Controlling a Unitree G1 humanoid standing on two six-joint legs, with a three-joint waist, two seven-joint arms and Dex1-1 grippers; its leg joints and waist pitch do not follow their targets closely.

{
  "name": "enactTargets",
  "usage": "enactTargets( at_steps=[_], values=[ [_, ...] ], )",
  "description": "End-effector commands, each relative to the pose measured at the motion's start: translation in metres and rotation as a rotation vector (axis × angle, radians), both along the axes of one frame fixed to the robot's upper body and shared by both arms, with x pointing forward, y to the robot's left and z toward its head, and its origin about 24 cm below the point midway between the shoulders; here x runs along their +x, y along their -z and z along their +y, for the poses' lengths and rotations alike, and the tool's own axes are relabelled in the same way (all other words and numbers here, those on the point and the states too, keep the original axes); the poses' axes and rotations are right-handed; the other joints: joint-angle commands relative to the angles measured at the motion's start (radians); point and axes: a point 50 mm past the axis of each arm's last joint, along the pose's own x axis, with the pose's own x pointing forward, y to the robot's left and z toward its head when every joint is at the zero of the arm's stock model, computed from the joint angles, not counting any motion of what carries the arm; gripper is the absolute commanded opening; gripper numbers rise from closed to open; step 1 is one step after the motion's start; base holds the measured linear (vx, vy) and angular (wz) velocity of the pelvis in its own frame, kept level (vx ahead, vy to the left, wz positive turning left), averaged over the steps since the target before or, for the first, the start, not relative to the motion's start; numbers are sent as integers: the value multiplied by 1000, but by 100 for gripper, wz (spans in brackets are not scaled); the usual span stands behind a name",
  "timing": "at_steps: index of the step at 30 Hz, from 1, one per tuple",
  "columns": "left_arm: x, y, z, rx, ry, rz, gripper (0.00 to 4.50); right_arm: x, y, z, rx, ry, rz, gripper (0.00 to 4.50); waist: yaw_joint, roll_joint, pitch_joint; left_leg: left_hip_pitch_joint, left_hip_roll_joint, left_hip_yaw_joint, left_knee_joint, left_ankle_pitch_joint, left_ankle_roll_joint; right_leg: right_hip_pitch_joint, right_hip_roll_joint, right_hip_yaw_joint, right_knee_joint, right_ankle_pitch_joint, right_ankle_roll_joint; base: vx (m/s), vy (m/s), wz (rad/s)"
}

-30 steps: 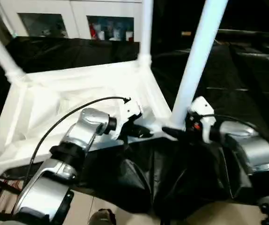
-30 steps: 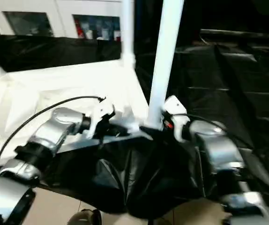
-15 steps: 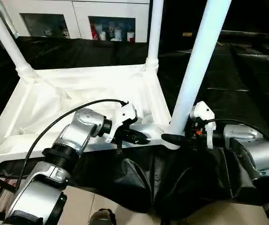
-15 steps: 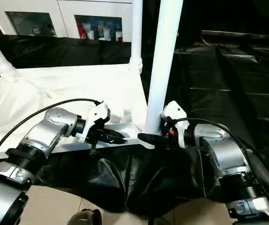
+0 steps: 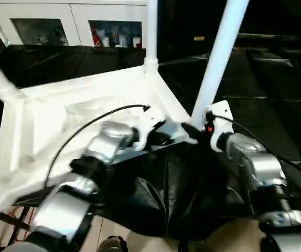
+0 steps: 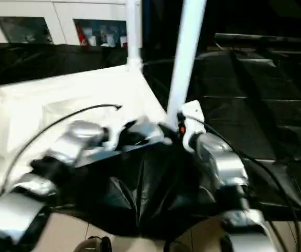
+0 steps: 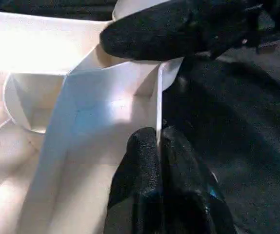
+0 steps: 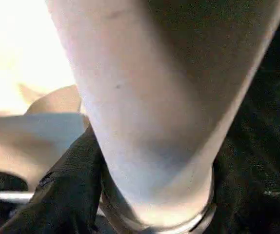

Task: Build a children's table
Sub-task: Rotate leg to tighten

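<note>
Right gripper [image 5: 188, 129] narrowed jaws since second ago, now around base of near leg [image 5: 217, 63] at corner socket; real grip or loose, cannot tell. Left gripper [image 7: 158, 146] stays closed, pinching thin rim of tabletop [image 5: 61, 121] just beside that socket. Tabletop lies upside down on black worktop [image 5: 276, 105], legs upward. Judgement: last leg being seated. Hidden: socket joint behind jaws, leg tops cut off, heavy motion blur.

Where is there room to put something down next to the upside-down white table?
Bare black cloth lies right of the near leg. Inside the tabletop, the ribbed middle is free too. It is crowded at the near corner: the left pincer pinches the rim and the right pincer grips the leg's foot.
</note>
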Motion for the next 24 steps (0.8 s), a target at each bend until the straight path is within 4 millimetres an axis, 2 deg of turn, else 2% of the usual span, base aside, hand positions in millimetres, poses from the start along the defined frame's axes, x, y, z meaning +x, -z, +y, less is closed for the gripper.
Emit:
enactTargets(
  at_steps=[1,2,3,5,7,13,15,16,24],
  values=[
    [9,-35,-18,-126,21,-113,0,-10,21,28,36,-85,86,270,1,-10,-90,25,5,-10,-61,-285,27,59,-36,25,-68,-303,-180,0,0,0],
    [8,-36,-20,-129,28,-114,0,-10,21,30,48,-91,82,270,1,-10,-90,25,5,-10,-61,-285,27,59,-36,25,-68,-303,-180,0,0,0],
    [8,-36,-20,-130,34,-115,0,-9,20,31,58,-95,81,326,1,-9,-90,25,4,-9,-61,-283,31,59,-36,25,-66,-294,-185,0,0,0],
    [2,-35,-20,-133,122,-113,0,-10,16,27,35,-146,63,345,2,-9,-89,25,6,-9,-62,-285,39,62,-37,25,-65,-282,-198,0,0,0],
    [0,-34,-18,-127,154,-110,0,-11,13,24,17,-189,43,359,2,-10,-87,26,7,-9,-63,-293,41,64,-37,25,-67,-291,-194,0,0,0],
    [-11,-30,-9,-116,306,-83,0,-28,-1,6,-17,-457,-6,359,9,-11,-85,26,13,-7,-62,-293,61,65,-37,28,-64,-274,-204,0,0,0],
    [-13,-29,-7,-115,336,-81,0,-32,-3,1,-33,-497,-6,359,8,-10,-86,25,11,-6,-61,-290,63,65,-37,26,-63,-280,-208,0,0,0],
    [-18,-29,-3,-115,398,-71,0,-39,-6,-8,-63,-575,7,359,12,-12,-83,28,13,-6,-61,-302,61,62,-38,27,-68,-314,-205,0,0,0],
    [-30,-25,11,-78,524,-11,0,-55,-12,-30,-127,-747,72,359,30,-12,-80,31,19,-7,-64,-324,58,58,-40,29,-68,-352,-200,0,0,0]
  ],
)
